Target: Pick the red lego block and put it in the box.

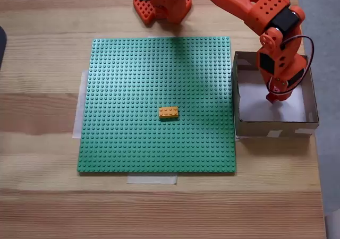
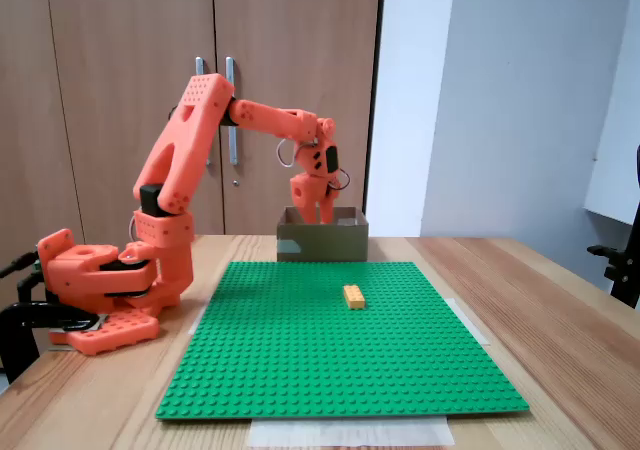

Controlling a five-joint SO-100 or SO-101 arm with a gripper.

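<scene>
The brown cardboard box with a white floor stands right of the green baseplate; in the other fixed view the box sits behind the plate's far edge. My orange gripper hangs over the box, pointing down inside its walls. A small darker red piece, the red lego block, shows at the fingertips just above the white floor, and the jaws stand close on it. From the side, the gripper dips behind the box rim, which hides its tips and the block.
A green studded baseplate covers the middle of the wooden table, with a yellow-orange brick near its centre. The arm's base sits at the far edge. The table's right edge runs close beside the box.
</scene>
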